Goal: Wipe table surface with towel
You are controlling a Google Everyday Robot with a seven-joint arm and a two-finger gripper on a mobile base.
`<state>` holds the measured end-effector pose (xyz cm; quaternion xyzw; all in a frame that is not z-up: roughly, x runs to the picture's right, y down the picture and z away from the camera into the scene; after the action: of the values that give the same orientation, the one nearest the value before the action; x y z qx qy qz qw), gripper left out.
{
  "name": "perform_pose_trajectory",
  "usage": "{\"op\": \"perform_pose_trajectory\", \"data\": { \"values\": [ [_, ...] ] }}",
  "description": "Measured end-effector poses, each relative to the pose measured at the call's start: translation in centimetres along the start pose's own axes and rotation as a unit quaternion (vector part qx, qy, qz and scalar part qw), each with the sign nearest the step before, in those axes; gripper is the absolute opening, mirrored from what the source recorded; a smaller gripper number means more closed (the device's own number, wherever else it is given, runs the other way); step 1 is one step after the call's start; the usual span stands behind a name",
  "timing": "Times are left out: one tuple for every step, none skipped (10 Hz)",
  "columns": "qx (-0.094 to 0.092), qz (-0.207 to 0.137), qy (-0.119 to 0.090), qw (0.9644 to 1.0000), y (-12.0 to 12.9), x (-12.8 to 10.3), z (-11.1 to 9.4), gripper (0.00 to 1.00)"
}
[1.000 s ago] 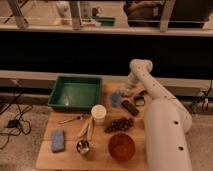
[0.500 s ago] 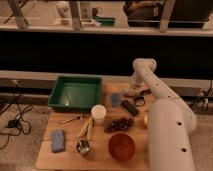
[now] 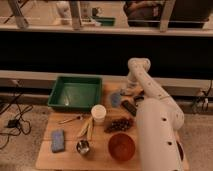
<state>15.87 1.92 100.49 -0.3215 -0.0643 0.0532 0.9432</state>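
The table surface (image 3: 67, 156) is a small light-brown wooden top holding several items. A small blue-grey towel (image 3: 115, 99) lies on it just right of the green bin (image 3: 75, 92). My white arm rises from the base at the lower right, bends at a joint (image 3: 138, 65) and comes down to the table's back right. My gripper (image 3: 131, 96) hangs there low over the table, right beside the towel's right edge. I cannot tell if it touches the towel. A dark object (image 3: 129, 107) lies just in front of it.
On the table are a white cup (image 3: 98, 113), a dark grape-like cluster (image 3: 119, 124), a red-brown bowl (image 3: 122, 146), a metal cup (image 3: 83, 147), a blue sponge (image 3: 58, 140) and yellowish utensils (image 3: 87, 128). Cables (image 3: 12, 120) lie on the floor to the left.
My arm's upper joint has shifted a little to the left, and the gripper stays beside the towel. The towel and the other items have not visibly moved.
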Motion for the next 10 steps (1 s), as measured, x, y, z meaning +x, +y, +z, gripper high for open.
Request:
{"op": "perform_pose_trajectory", "data": {
  "values": [
    [0.0, -0.01, -0.009, 0.9999, 0.4, -1.0, 0.1, 0.0],
    [0.001, -0.014, -0.013, 0.9998, 0.8, -0.9, -0.1, 0.0],
    [0.003, -0.016, -0.016, 0.9997, 1.1, -0.7, -0.3, 0.0],
    [0.005, -0.018, -0.016, 0.9997, 1.2, -0.5, -0.4, 0.0],
    [0.01, -0.023, -0.018, 0.9995, 1.0, -0.4, -0.4, 0.0],
    [0.016, -0.027, -0.02, 0.9993, 0.6, -0.2, -0.3, 0.0],
    [0.019, -0.03, -0.022, 0.9991, 0.4, -0.1, -0.3, 0.0],
    [0.023, -0.036, -0.027, 0.9987, 0.1, 0.0, -0.2, 0.0],
    [0.027, -0.042, -0.034, 0.9982, -0.1, -0.2, -0.1, 0.0],
    [0.031, -0.045, -0.039, 0.9978, -0.2, -0.2, 0.0, 0.0]
  ]
}}
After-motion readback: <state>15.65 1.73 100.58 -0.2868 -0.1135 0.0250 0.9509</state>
